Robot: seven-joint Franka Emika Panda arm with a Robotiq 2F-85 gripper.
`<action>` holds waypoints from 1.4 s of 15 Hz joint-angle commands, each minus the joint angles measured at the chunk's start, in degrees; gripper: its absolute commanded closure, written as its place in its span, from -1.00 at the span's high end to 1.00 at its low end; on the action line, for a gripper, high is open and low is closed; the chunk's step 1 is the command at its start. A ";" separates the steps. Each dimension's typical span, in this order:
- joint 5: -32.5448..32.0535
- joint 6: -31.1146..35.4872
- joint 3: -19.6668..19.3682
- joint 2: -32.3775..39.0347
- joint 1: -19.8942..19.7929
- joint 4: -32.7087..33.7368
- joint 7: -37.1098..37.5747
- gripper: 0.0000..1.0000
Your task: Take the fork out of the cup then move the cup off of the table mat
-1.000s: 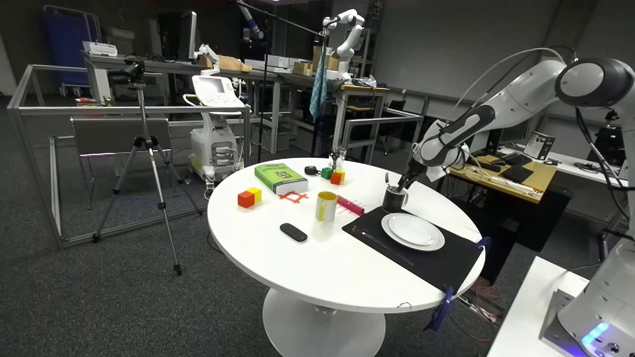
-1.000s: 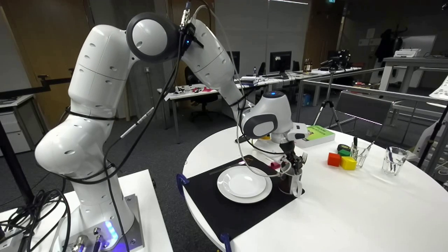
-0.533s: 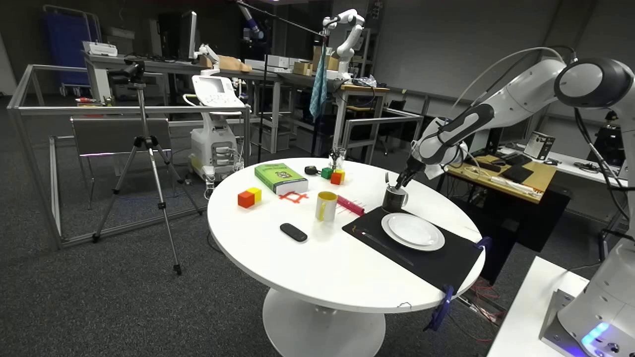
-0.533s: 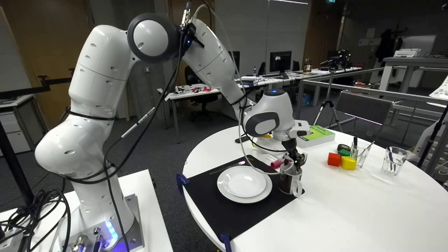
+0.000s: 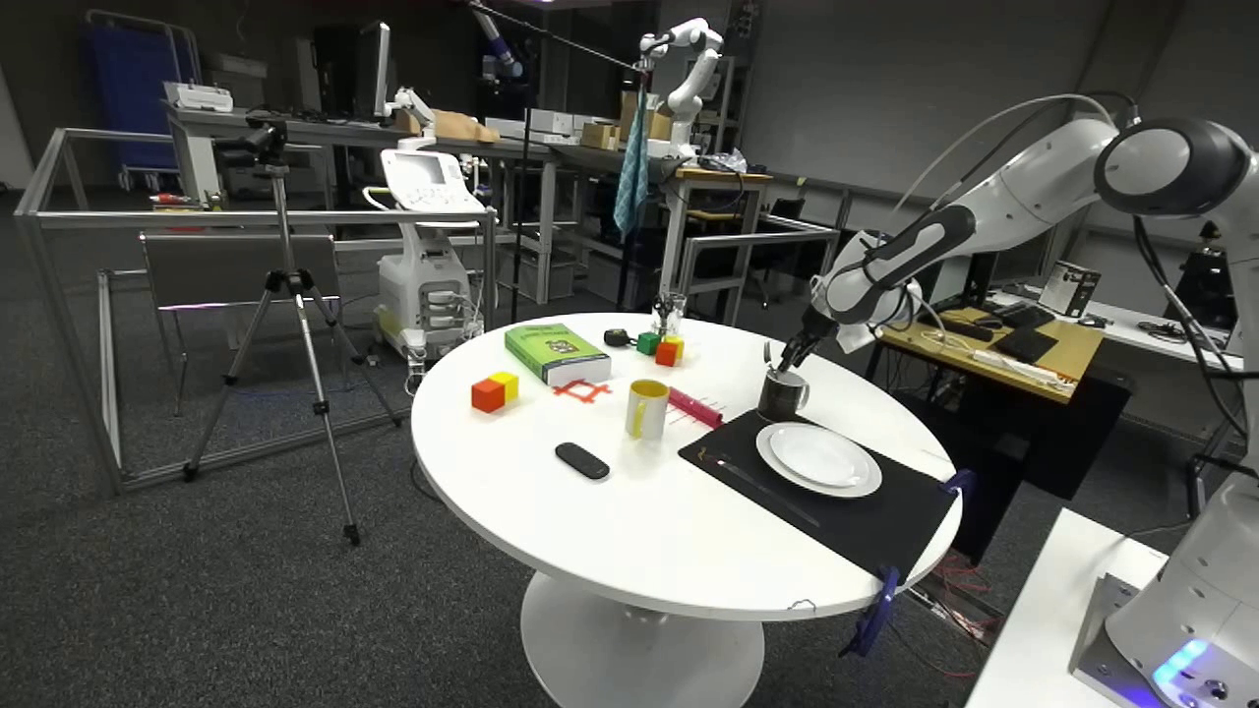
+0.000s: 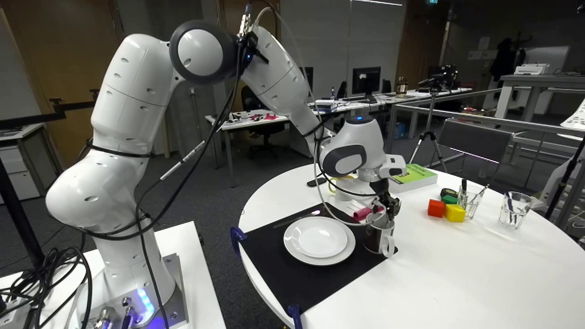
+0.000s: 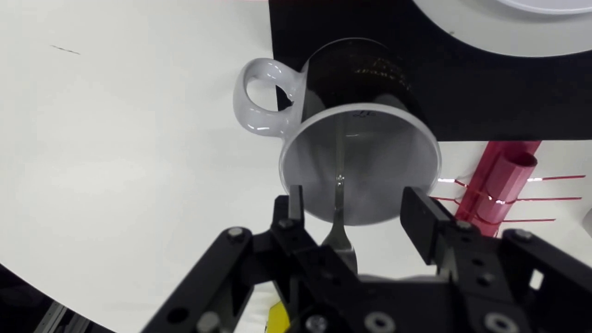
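The gripper (image 7: 352, 203) is at the rim of the cup (image 7: 370, 143), its jaws apart; in the wrist view, the fork (image 7: 339, 201) lies between them with a gap on either side. The fork leans in the cup, its head out past the rim. The cup stands upright on the table mat (image 6: 279, 265); in an exterior view it occupies the mat's right corner, with the round white table (image 6: 457, 278) running on from its handle toward the near right. In the wrist view, that handle juts beyond the mat's left edge. In an exterior view, stacked white plates (image 6: 320, 240) rest just left of the cup, a magenta roll (image 6: 362, 214) lies off the mat's far right edge, and blue clamps (image 6: 295, 315) sit on the table's edge at the mat's left and near corners.

Also on the table, in an exterior view: a white-and-yellow mug (image 5: 646, 411) near the middle, a dark oblong object (image 5: 582, 460) just nearer, and a green book (image 5: 558, 354) toward the far left. Beyond, on grey carpet (image 5: 295, 610), stand a tripod (image 5: 292, 283) and a metal railing (image 5: 138, 220).
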 commanded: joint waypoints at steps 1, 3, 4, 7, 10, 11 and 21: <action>-1.10 0.34 0.53 2.11 -0.21 2.63 0.34 0.13; -1.32 0.32 0.53 2.81 -0.09 3.19 0.40 -0.05; -1.40 0.27 0.56 3.17 -0.09 3.55 0.40 -0.11; -1.51 0.13 0.69 4.07 -0.20 4.51 0.40 -0.01; -1.68 0.04 0.65 4.89 -0.19 5.37 0.42 0.03; -1.68 -0.02 0.64 5.08 -0.18 5.58 0.49 0.03; -1.74 -0.54 0.79 6.34 -0.22 6.79 0.54 -0.11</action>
